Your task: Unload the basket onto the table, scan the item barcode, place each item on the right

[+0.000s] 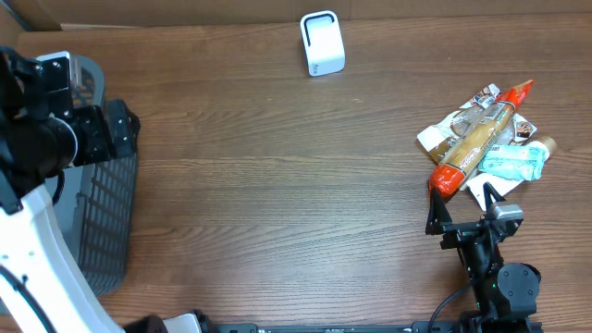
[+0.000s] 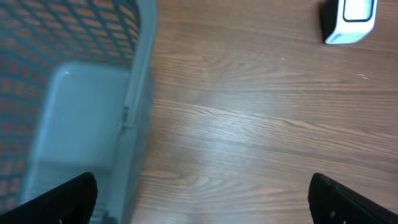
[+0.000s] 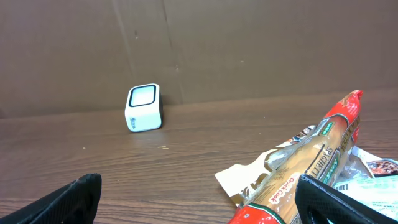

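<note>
A white box-shaped barcode scanner (image 1: 322, 43) (image 2: 349, 20) (image 3: 143, 107) stands at the table's far edge. At the right lies a pile of items: a long spaghetti packet (image 1: 476, 139) (image 3: 311, 168) with red ends on top, a teal packet (image 1: 513, 162) and a white pouch (image 1: 444, 129) under it. My right gripper (image 1: 460, 205) (image 3: 202, 199) is open just in front of the pile, the spaghetti's near red end by its right finger, nothing held. My left gripper (image 1: 122, 131) (image 2: 202, 199) hangs open and empty at the far left, over the basket's rim.
A grey mesh basket (image 1: 102, 213) (image 2: 134, 93) stands at the table's left edge under the left arm. A brown cardboard wall (image 3: 249, 43) runs behind the scanner. Bare wood tabletop (image 1: 277, 176) lies between the basket and the pile.
</note>
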Robot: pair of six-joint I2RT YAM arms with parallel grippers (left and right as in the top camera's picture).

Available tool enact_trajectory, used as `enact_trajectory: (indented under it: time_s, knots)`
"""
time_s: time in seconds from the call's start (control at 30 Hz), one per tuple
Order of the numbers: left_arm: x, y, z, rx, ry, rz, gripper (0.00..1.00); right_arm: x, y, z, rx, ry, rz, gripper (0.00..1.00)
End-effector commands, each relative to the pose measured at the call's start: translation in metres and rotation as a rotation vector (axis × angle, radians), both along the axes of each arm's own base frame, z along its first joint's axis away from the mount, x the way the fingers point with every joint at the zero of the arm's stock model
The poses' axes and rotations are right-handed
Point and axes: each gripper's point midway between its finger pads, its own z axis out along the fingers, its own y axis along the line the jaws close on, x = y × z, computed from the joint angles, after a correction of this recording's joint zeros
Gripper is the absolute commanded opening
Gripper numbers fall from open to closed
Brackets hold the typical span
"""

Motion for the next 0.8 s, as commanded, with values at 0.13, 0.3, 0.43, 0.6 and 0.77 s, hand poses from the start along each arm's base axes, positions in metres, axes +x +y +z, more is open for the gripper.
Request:
enact_trajectory:
  time_s: [0.13, 0.3, 0.43, 0.6, 0.77]
  knots:
    - [-0.015, -0.042, 0.025, 0.179, -0.274, -0.197, 0.99, 0.000, -0.001, -0.001, 0.008, -0.007, -0.007, 1.00]
    - [-0.016, -0.076, 0.020, 0.172, -0.526, -0.299, 1.00, 0.000, -0.001, -0.001, 0.008, -0.007, -0.007, 1.00]
    - [-0.024, -0.091, 0.000, 0.179, -0.701, -0.353, 1.00, 0.000, -0.001, -0.001, 0.008, -0.007, -0.007, 1.00]
    - [-0.034, -0.099, -0.042, 0.202, -0.834, -0.377, 0.99, 0.000, -0.001, -0.001, 0.008, -0.007, -0.007, 1.00]
    - [-0.040, -0.101, -0.083, 0.227, -0.935, -0.368, 1.00, 0.000, -0.001, -0.001, 0.008, -0.007, -0.007, 1.00]
